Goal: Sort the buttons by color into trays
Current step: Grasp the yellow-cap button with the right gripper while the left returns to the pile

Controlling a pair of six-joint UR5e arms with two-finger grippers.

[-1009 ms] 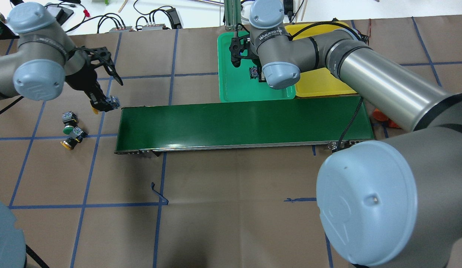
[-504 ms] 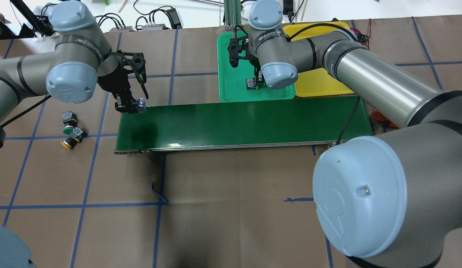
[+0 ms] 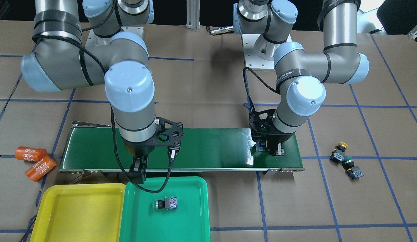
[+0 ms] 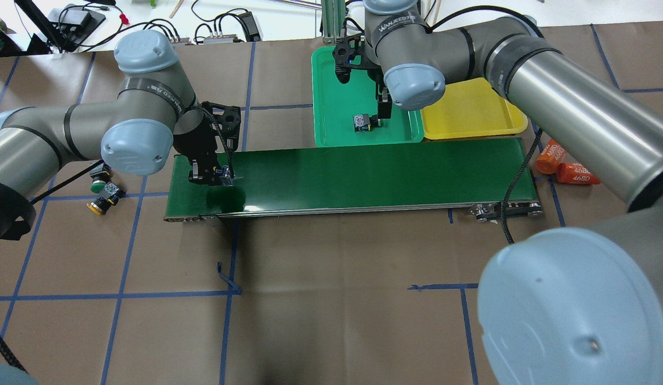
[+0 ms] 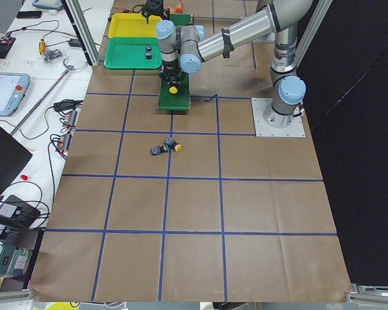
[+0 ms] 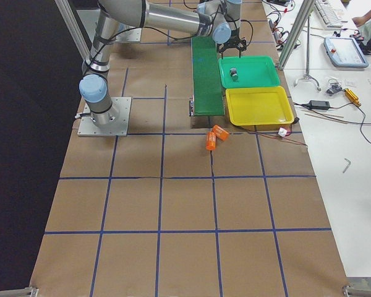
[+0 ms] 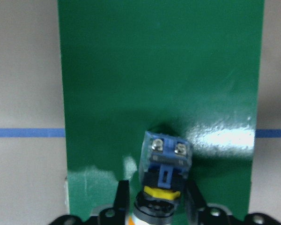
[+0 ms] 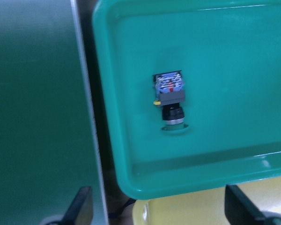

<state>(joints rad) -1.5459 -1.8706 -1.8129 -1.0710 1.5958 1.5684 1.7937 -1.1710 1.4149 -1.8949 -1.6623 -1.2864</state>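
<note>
My left gripper [image 4: 211, 174] is shut on a yellow-capped button [image 7: 165, 164] and holds it low over the left end of the dark-green conveyor belt [image 4: 363, 176]; it also shows in the front view [image 3: 269, 148]. My right gripper [image 4: 363, 91] is open and empty above the green tray [image 4: 331, 107]. One button [image 4: 362, 122] lies on its side in that tray, also seen from the right wrist [image 8: 170, 96]. The yellow tray [image 4: 470, 112] beside it holds nothing. Two more buttons, one green-capped [image 3: 349, 164] and one yellow-capped [image 3: 339, 151], lie on the table beyond the belt's left end.
Two orange cylinders marked 4680 [image 3: 35, 161] lie by the belt's right end, next to the yellow tray [image 3: 77, 215]. The green tray [image 3: 191, 222] sits against the belt's far side. Cables and electronics lie beyond the table's far edge.
My left arm carried the yellow button rightward from the table to over the belt's left end and lower. My right gripper drew back from the button lying in the green tray.
</note>
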